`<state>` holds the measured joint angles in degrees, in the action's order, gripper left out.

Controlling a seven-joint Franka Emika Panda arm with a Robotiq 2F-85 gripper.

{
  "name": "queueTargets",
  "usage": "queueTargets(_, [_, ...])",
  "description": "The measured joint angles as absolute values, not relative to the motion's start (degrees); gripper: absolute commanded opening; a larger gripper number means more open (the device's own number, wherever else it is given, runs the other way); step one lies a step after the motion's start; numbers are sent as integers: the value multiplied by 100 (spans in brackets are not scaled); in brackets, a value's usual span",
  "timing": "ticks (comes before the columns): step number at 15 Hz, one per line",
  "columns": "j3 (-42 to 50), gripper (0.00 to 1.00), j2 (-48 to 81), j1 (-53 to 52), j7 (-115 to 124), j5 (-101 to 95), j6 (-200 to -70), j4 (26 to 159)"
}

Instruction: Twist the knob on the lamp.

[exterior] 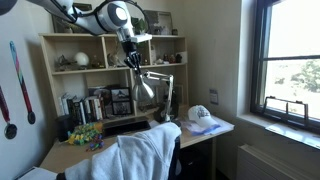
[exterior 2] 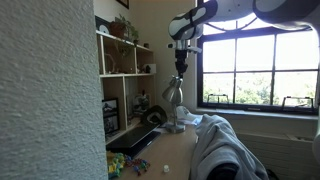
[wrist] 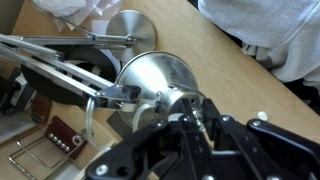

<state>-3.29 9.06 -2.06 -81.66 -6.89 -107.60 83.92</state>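
The silvery lamp stands on the desk in both exterior views, its shiny cone shade (exterior: pixel 145 88) (exterior 2: pixel 173 93) pointing down. In the wrist view the shade (wrist: pixel 150 78) fills the middle, with the thin jointed arm (wrist: pixel 50 55) to its left and the round base (wrist: pixel 132 28) behind. My gripper (exterior: pixel 134 66) (exterior 2: pixel 180 70) comes down from above onto the shade's narrow top. In the wrist view its black fingers (wrist: pixel 192 114) close on both sides of the small knob (wrist: pixel 193 108) at the cone's tip.
A wooden shelf hutch (exterior: pixel 100 50) (exterior 2: pixel 120 60) stands right behind the lamp. A white garment (exterior: pixel 145 155) (exterior 2: pixel 220 145) hangs over a chair at the desk front. A cap (exterior: pixel 200 115) lies on the desk near the window (exterior: pixel 295 55).
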Motion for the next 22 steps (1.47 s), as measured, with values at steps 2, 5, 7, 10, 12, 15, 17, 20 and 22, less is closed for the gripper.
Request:
queueTargets(2, [-349, 6, 977, -206, -8423, -627, -10554, 8239])
queueTargets(5, [-364, 6, 1099, -206, -8783, -585, -10187, 7974])
queueTargets(7, [-366, 6, 1191, -206, -8914, -584, -10023, 7794])
queueTargets(10, [-361, 6, 1335, -198, -8910, -519, -10010, 7558])
queueTargets(12, [-338, 6, 1422, -182, -8757, -342, -10051, 7425])
queueTargets(15, [-305, 6, 1514, -98, -8385, -8, -10189, 7304])
queueTargets(17, [-286, 6, 1546, -25, -8111, 168, -10297, 7276])
queueTargets(20, [-251, 6, 1555, 51, -7638, 313, -10431, 7270])
queueTargets(22, [-220, 6, 1555, 59, -7318, 358, -10529, 7272])
